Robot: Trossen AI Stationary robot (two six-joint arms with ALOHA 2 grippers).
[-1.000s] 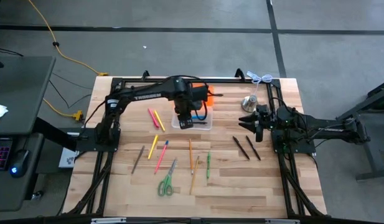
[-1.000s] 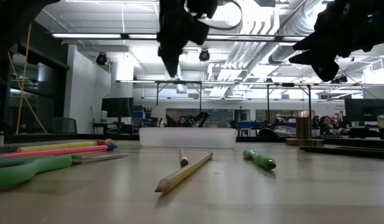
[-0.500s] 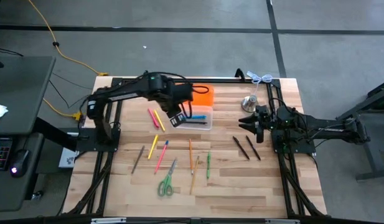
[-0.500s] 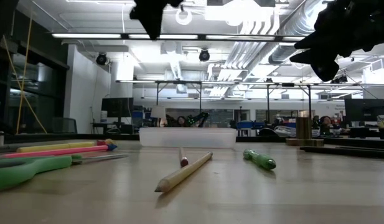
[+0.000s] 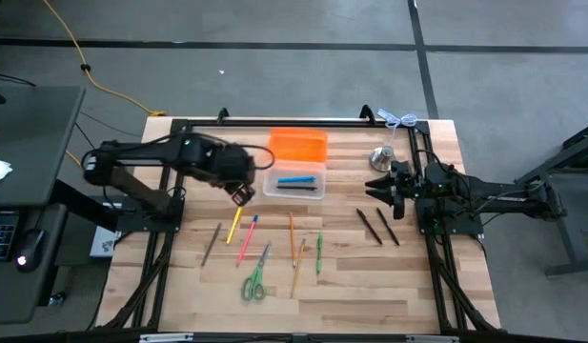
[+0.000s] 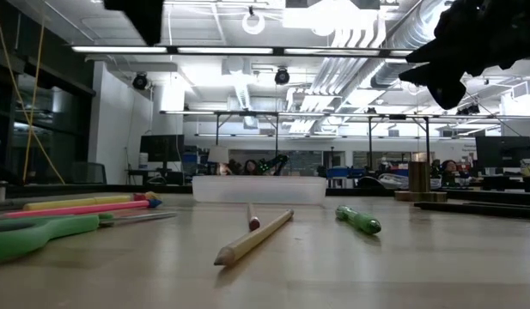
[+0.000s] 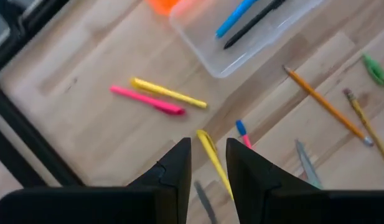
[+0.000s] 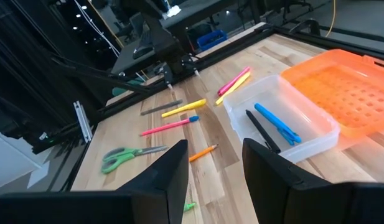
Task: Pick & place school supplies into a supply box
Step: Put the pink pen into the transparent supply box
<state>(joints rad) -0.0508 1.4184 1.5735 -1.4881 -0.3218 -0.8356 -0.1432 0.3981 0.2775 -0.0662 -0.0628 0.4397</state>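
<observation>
Left gripper [image 5: 241, 194] hangs above the table just left of the supply box [image 5: 294, 183], fingers [image 7: 173, 168] parted by a narrow gap and holding nothing; in its wrist view a yellow pen [image 7: 213, 158] lies on the wood directly past the gap.

Right gripper [image 5: 381, 188] waits over the table's right side, beside the silvery bell-like object [image 5: 382, 157], fingers apart and empty.

Supply box: clear tray with orange lid [image 5: 297, 148] folded open behind it, near the table's far edge. Inside: one blue pen [image 5: 296, 178] and one dark pen [image 5: 295, 188], lying side by side.

On the table (high view):
- pink marker [image 7: 147, 99] and yellow marker [image 7: 168, 93], together, left of the box
- grey pencil [image 5: 211, 243], pink pen with blue tip [image 5: 247, 238]
- green-handled scissors [image 5: 254, 277] near the front
- two orange pencils [image 5: 292, 238], green pen [image 5: 319, 253] (middle)
- two dark brown pencils [image 5: 377, 227] on the right, near the right gripper
</observation>
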